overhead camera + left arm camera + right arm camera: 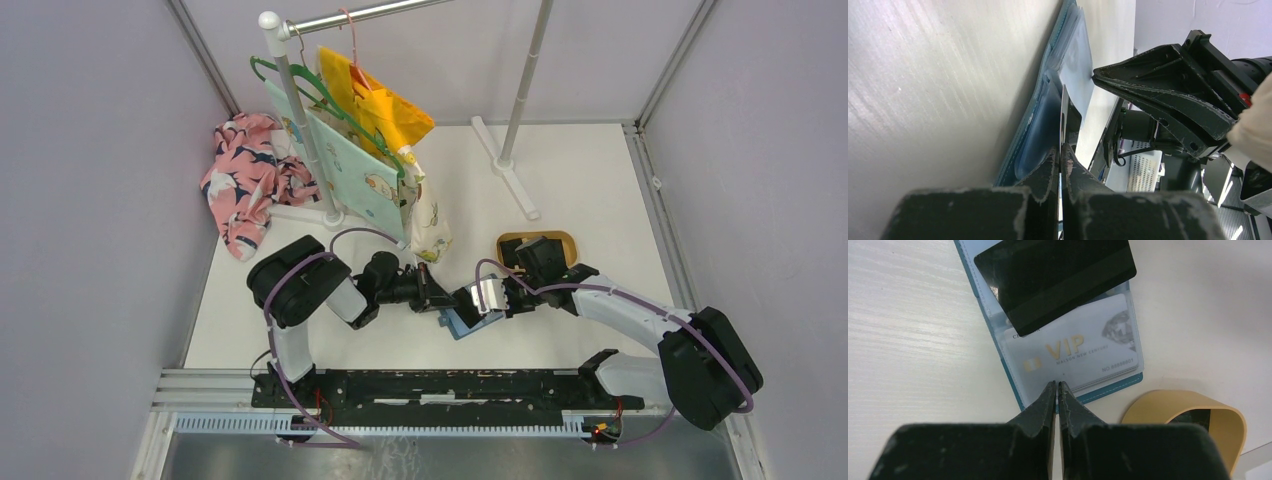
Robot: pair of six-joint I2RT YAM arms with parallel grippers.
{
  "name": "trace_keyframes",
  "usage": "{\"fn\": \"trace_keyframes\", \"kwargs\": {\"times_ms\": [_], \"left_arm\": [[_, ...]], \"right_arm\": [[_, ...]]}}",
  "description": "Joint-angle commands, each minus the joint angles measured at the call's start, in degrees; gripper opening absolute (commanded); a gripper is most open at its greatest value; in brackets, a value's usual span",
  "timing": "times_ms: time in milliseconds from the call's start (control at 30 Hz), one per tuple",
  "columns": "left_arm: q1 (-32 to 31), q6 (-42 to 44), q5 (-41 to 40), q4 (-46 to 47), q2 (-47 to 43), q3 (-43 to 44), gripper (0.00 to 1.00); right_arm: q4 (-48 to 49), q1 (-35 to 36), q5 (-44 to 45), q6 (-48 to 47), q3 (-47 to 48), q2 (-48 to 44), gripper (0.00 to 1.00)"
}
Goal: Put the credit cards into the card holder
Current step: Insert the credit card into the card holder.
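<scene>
The teal-blue card holder (1013, 385) lies open on the table (462, 325), a white VIP card (1073, 355) in its clear pocket. My left gripper (1062, 147) is shut on a thin black credit card (1064, 112), seen edge-on against the holder (1035, 130). In the right wrist view that credit card (1055, 280) lies slanted over the holder's upper half. My right gripper (1058, 385) is shut, pinching the pocket leaf at the holder's near edge. From above, the left gripper (432, 292) and the right gripper (470, 302) meet over the holder.
A tan oval tray (1193, 405) stands just right of the holder, with another dark card (1198, 417) inside; its rim (510, 240) shows from above. Behind stand a clothes rack (300, 120) with hanging garments (385, 120), its foot (510, 175), and a floral cloth (240, 180).
</scene>
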Motion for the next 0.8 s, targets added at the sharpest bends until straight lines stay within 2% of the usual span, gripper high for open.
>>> {"fn": "trace_keyframes", "kwargs": {"times_ms": [0, 767], "left_arm": [[0.26, -0.49, -0.81, 0.02, 0.04, 1.20, 0.02], [-1.42, -3.51, -0.50, -0.64, 2.17, 3.34, 0.02]], "right_arm": [[-0.87, 0.34, 1.91, 0.65, 0.59, 1.11, 0.09], [-0.70, 0.38, 2.05, 1.07, 0.68, 0.94, 0.10]]}}
